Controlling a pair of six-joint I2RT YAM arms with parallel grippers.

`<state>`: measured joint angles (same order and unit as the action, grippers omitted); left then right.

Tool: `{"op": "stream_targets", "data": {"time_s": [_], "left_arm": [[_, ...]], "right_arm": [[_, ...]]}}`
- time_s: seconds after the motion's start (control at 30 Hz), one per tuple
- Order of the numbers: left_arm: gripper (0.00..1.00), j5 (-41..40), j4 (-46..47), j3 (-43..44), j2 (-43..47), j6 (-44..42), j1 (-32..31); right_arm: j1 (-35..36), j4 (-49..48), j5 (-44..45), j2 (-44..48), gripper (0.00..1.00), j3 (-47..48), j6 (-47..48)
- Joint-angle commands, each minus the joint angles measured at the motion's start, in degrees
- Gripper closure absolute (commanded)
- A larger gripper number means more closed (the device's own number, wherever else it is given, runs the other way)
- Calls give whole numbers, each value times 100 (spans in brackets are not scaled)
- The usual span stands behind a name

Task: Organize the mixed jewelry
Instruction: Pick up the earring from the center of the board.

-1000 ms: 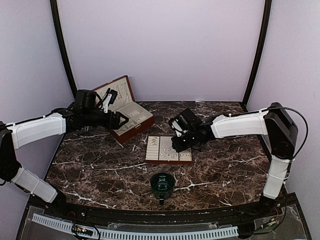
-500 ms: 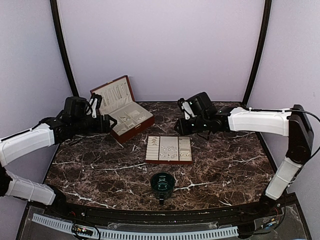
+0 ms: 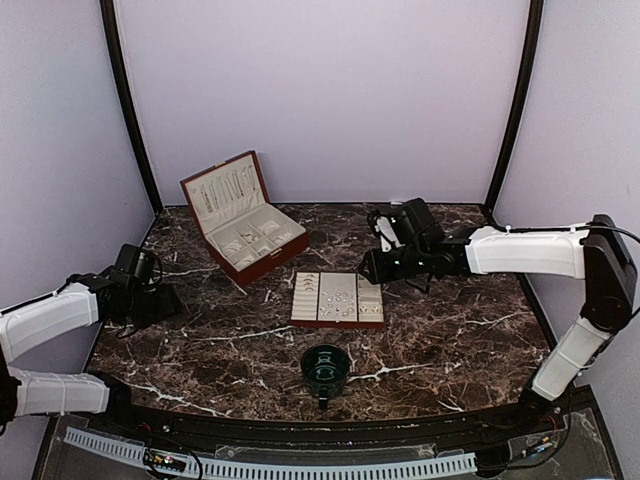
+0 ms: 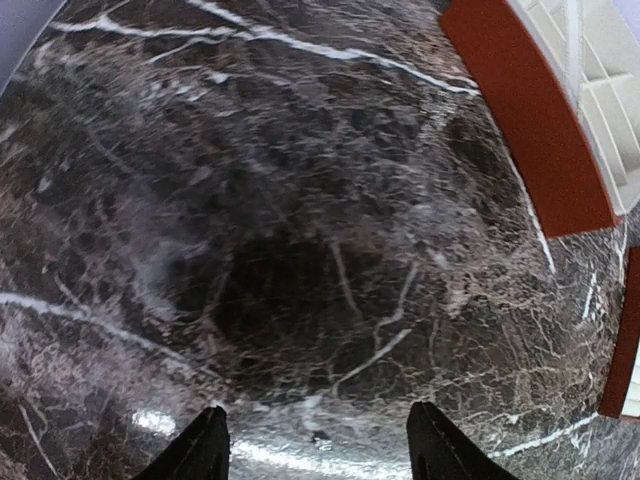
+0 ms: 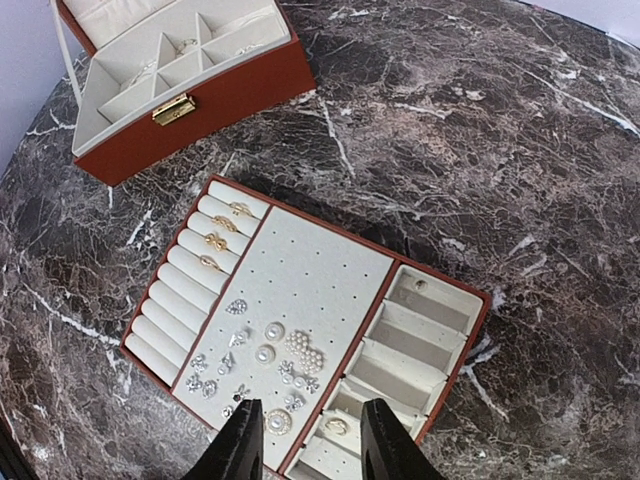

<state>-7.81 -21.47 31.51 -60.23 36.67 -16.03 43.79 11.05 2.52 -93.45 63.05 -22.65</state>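
**Both fingers empty; jewelry on the tray and in the box**

The jewelry [image 5: 265,355] lies mostly on the tray [image 5: 330,260] in the middle of the tabletop [image 3: 450,320]. A few rings sit in the padded rolls at one end. A cluster of studs and small earrings lies on the dotted middle panel. Two ring-like pieces rest in a compartment at the other end (another compartment holds a tiny piece, too small to name). More pieces lie in the compartments of the box [image 3: 258,240], which stands open at the far left, apart from the tray. Thin chains hang in its raised lid.

The right fingers [image 3: 376,268] hover at the tray's far right corner. In the right wrist view they stand moderately apart with nothing between them, their tips over the tray edge nearest that camera. Whether they touch the padding I cannot tell.

The left fingers [image 3: 160,303] are at the left edge of the tabletop, well apart from box and tray. The left wrist view shows them spread wide and holding nothing, over marble, with the box's red corner at the upper right of that view.

A cup [image 3: 326,368] stands upright near the front edge, in front of the tray and not touching it.
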Motion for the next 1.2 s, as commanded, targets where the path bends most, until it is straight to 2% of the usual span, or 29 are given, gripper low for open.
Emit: {"op": "stream_targets", "data": {"time_s": [0.0,0.07,0.17,0.3,0.4,0.7,0.93,1.17], "left_arm": [[38,-285,-472,-306,403,579,287],[43,-259,-494,-395,407,590,397],[58,-290,-629,-443,295,637,556],[62,-126,-531,-505,195,627,592],[70,-40,-566,-514,82,652,592],[71,-13,-519,-714,107,894,592],[80,34,-464,-785,56,912,592],[84,59,-414,-846,45,935,592]], "right_arm": [[-63,-385,-39,247,64,-207,-161],[-64,-385,-45,232,64,-212,-184],[-64,-384,-53,209,64,-190,-204],[-64,-393,-23,221,63,-193,-226],[-64,-378,-7,184,63,-187,-252],[-64,-367,29,169,62,-183,-277],[-64,-332,28,117,63,-123,-252],[-64,-331,27,103,63,-125,-248]]}}
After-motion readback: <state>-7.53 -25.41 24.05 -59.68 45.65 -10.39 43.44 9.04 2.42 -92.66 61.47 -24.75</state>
